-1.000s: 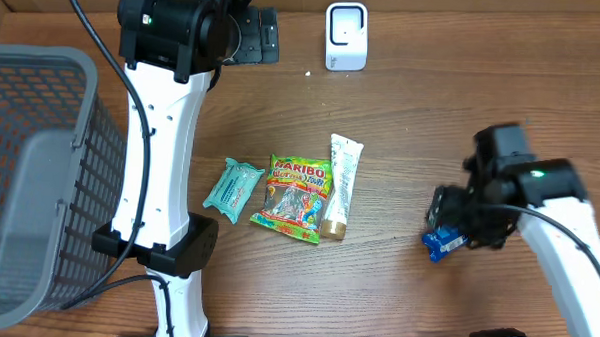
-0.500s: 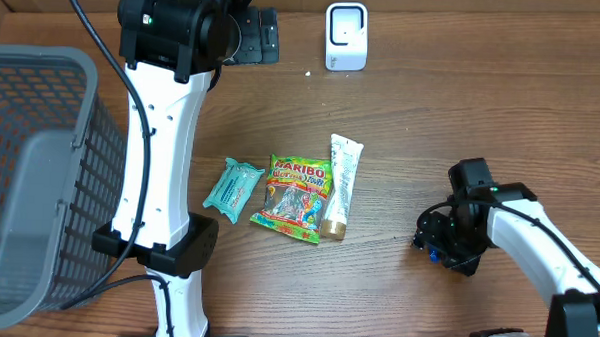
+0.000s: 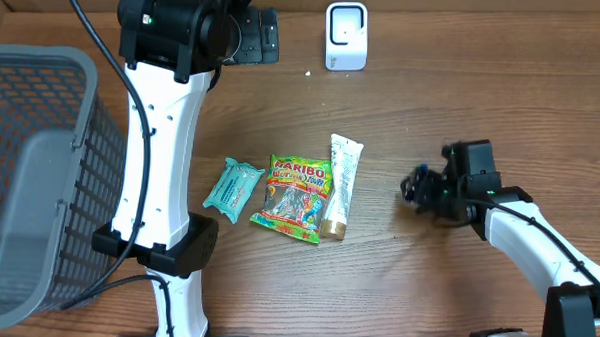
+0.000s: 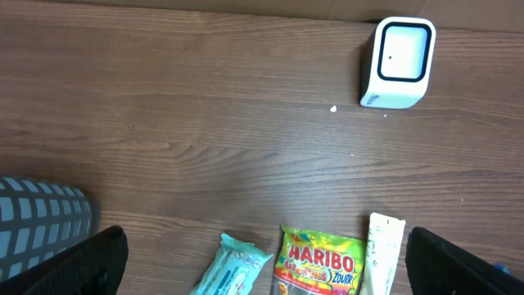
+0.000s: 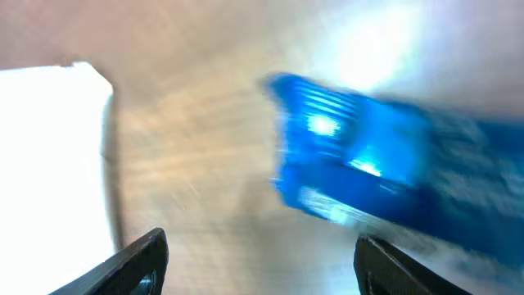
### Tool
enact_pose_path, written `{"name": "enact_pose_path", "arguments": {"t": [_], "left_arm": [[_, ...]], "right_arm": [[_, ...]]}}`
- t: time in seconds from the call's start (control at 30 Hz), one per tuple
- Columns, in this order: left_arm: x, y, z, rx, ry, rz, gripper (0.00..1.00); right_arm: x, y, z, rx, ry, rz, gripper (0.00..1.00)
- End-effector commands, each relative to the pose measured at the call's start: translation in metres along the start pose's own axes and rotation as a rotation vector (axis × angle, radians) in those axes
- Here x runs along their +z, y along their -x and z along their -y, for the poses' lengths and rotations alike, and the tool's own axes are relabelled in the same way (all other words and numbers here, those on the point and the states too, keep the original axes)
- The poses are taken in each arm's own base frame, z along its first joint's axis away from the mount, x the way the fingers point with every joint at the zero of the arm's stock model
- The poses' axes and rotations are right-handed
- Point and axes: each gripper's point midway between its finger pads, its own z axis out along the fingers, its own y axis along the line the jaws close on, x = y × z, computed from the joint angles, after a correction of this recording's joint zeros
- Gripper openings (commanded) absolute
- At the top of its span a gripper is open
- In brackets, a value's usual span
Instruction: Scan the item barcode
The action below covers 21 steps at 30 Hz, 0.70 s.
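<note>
The blue item (image 5: 385, 164) is a glossy blur at the upper right of the right wrist view, just past the right gripper (image 5: 260, 250). Its fingers stand apart, and we cannot tell whether they grip it. The left gripper (image 4: 266, 246) gapes wide and empty.

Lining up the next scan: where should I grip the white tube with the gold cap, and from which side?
Grip the white tube across its flat body near the crimped far end, coming straight down from above. It lies flat with its cap toward the near edge, and the Haribo bag crowds its side lower down, so the far end probably leaves most room.
</note>
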Motion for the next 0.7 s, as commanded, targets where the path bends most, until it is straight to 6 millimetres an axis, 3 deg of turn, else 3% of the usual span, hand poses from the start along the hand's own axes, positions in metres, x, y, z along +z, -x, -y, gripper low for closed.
{"name": "enact_pose_path", "arguments": {"t": [0.0, 0.13, 0.23, 0.43, 0.57, 0.67], "left_arm": [[0.005, -0.003, 0.003, -0.012, -0.001, -0.017, 1.00], [0.005, -0.003, 0.003, -0.012, -0.001, -0.017, 1.00], [0.005, -0.003, 0.003, -0.012, -0.001, -0.017, 1.00], [0.005, -0.003, 0.003, -0.012, -0.001, -0.017, 0.99], [0.005, -0.003, 0.003, -0.012, -0.001, -0.017, 1.00], [0.005, -0.003, 0.003, -0.012, -0.001, -0.017, 1.00]], "right_arm": [[-0.003, 0.026, -0.008, -0.047, 0.022, 0.103, 0.73], [-0.017, 0.047, -0.037, -0.076, 0.107, 0.117, 0.73], [-0.038, 0.059, -0.047, -0.147, 0.073, 0.071, 0.76], [-0.087, 0.077, -0.022, -0.314, -0.180, 0.012, 0.86], [-0.074, 0.061, -0.001, -0.429, -0.250, -0.100, 0.94], [-0.058, 0.047, 0.011, -0.428, -0.272, -0.189, 0.91]]}}
